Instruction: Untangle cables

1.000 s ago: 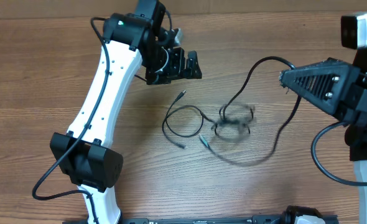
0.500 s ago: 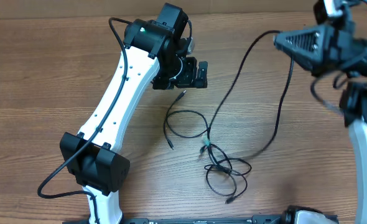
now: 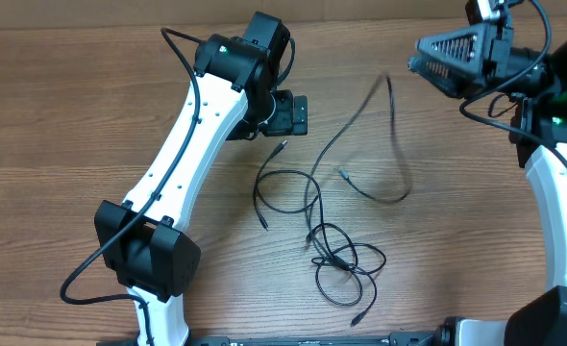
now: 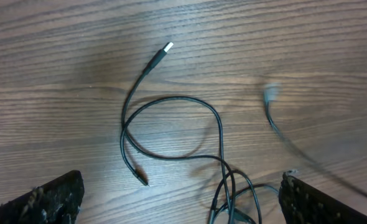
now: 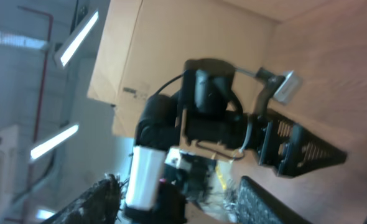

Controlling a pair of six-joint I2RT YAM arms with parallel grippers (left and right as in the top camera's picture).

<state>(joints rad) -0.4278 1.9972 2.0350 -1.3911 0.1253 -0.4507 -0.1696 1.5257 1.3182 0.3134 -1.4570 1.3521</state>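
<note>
Black cables (image 3: 339, 258), at least three, lie mid table (image 3: 62, 144), knotted toward its near edge. Left fingers (image 4: 53, 199) spread wide above them; right fingers (image 5: 102, 199) apart, empty, near the far right corner.

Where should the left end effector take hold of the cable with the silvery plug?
On the cable just behind its silvery plug, from straight above, closing across it: that stretch lies flat, nearly straight and apart from the knot.
</note>
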